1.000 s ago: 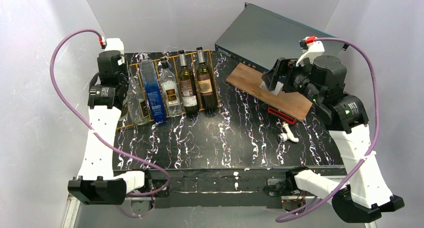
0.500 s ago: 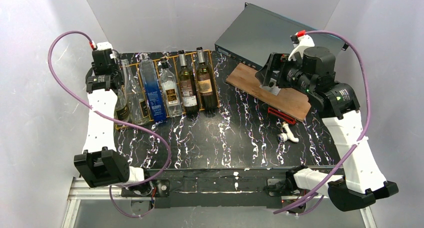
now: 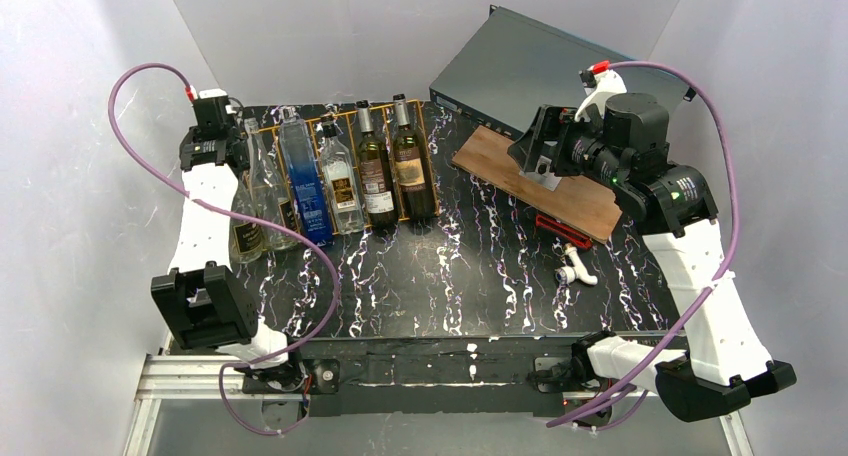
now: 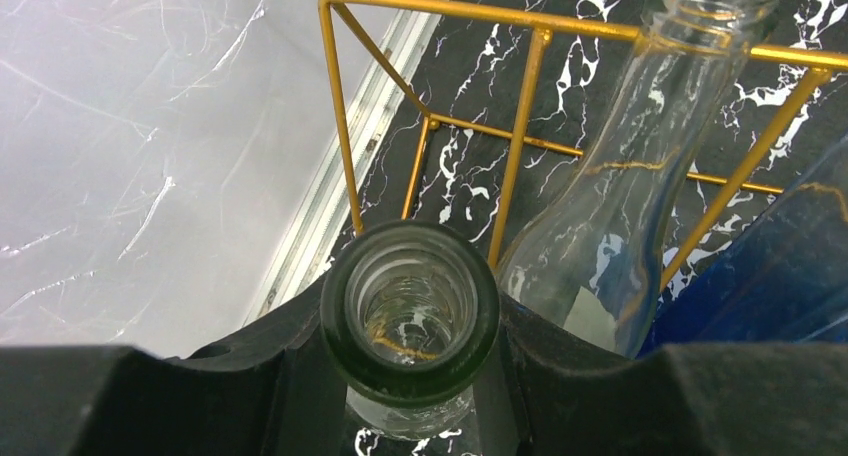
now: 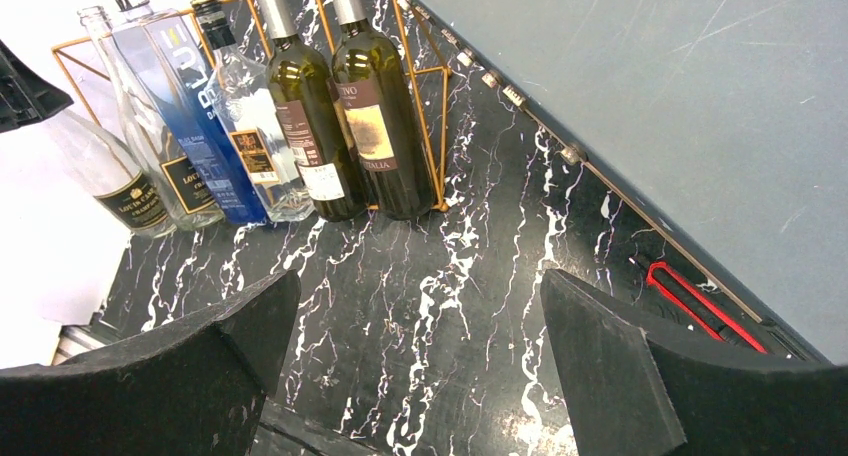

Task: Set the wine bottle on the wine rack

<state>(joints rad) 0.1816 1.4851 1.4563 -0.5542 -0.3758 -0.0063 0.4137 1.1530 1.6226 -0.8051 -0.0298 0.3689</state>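
Note:
My left gripper is shut on the neck of a clear wine bottle with a dark label. The bottle's open mouth sits between the black fingers. It leans at the left end of the orange-gold wine rack, whose corner wires stand just beyond the mouth; whether it rests inside a bay I cannot tell. The right wrist view shows this bottle left of the rack. My right gripper hangs open and empty over the brown board, fingers wide apart.
The rack holds another clear bottle, a blue bottle, a small clear one and two dark wine bottles. A brown board leans on a grey box. A red tool and a white fitting lie nearby.
The left arm has lowered the held bottle. The gripper stays shut at the rack's left end. The right arm shifted slightly left.

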